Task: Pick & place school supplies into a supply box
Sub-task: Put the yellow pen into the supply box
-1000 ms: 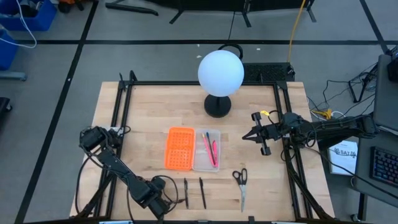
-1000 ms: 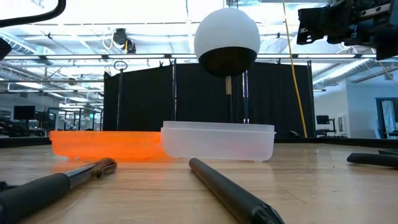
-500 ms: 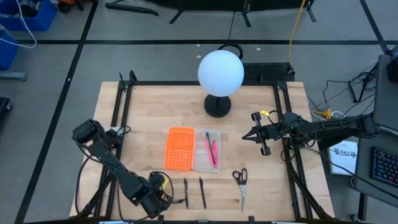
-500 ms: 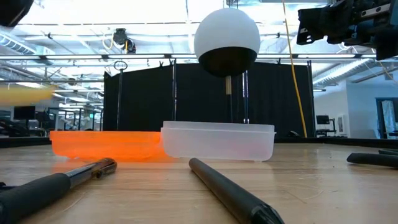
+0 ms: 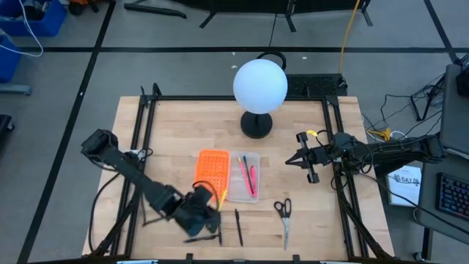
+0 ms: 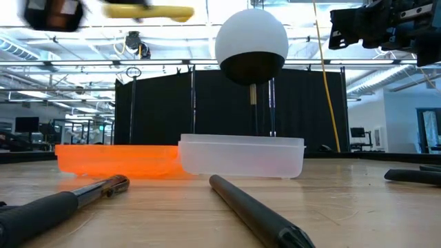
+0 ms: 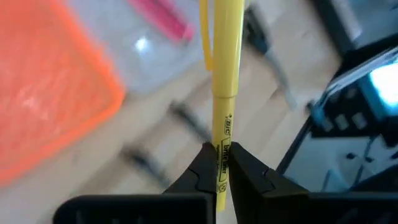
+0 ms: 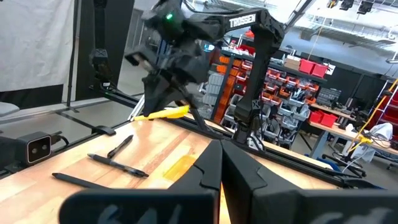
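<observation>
My left gripper (image 5: 209, 202) hangs just short of the near end of the orange perforated rectangle (image 5: 210, 173), shut on a yellow pen (image 7: 225, 74). The clear supply box (image 5: 244, 177) lies beside the orange piece on its right and holds two pink pens and a dark pen. Three black pens (image 5: 229, 226) and the scissors (image 5: 283, 213) lie flat on the table near its near edge. My right gripper (image 5: 291, 162) waits shut, in the air over the table's right side. My left gripper pinches the yellow pen between its two fingers (image 7: 202, 171), near the pen's printed end (image 7: 224, 140). The rest of the pen sticks out ahead of the fingers, in line with them. The pen is lifted clear, roughly level and high above the table (image 6: 148, 11).
A lamp with a white globe (image 5: 259, 86) stands at the table's far middle. Black frame rails (image 5: 139, 147) run along the left and right sides. Bare wood lies between the box and my right gripper.
My left gripper has swung from the near-left edge toward the orange rectangle and the box, rising as it went. The yellow pen has gone up with it, from low over the table to high above it.
</observation>
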Action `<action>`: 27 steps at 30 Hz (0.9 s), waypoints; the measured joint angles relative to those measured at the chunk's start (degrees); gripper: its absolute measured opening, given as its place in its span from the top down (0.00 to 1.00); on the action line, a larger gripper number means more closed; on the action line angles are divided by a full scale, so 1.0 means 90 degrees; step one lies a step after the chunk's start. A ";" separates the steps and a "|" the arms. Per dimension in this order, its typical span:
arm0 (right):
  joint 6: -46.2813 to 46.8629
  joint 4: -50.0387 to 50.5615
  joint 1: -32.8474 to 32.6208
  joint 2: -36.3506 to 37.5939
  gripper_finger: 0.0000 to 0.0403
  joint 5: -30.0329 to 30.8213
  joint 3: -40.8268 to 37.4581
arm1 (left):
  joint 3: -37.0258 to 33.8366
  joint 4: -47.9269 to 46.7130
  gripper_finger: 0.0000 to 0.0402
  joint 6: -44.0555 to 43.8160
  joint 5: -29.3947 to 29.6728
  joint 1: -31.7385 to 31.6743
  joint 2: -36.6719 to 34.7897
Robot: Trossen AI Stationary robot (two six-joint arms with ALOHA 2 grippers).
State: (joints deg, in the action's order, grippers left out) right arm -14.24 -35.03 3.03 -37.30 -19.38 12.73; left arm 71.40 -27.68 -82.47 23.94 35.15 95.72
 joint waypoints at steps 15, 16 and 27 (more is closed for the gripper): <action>0.0002 0.0101 0.0000 0.0000 1.00 -0.0001 0.0000 | 0.0002 0.0413 0.94 0.0964 -0.0680 -0.1827 0.0222; 0.0002 0.0116 0.0000 0.0000 1.00 -0.0001 0.0000 | 0.0002 0.0437 0.94 0.0924 -0.0843 -0.1929 0.0282; -0.0013 0.0287 -0.0002 -0.0002 1.00 -0.0016 0.0000 | 0.0005 0.0561 0.94 0.1029 -0.2497 -0.2985 0.0794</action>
State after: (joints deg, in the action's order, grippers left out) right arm -14.36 -32.45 3.01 -37.32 -19.53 12.73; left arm 71.44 -22.63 -73.21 1.47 8.28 102.86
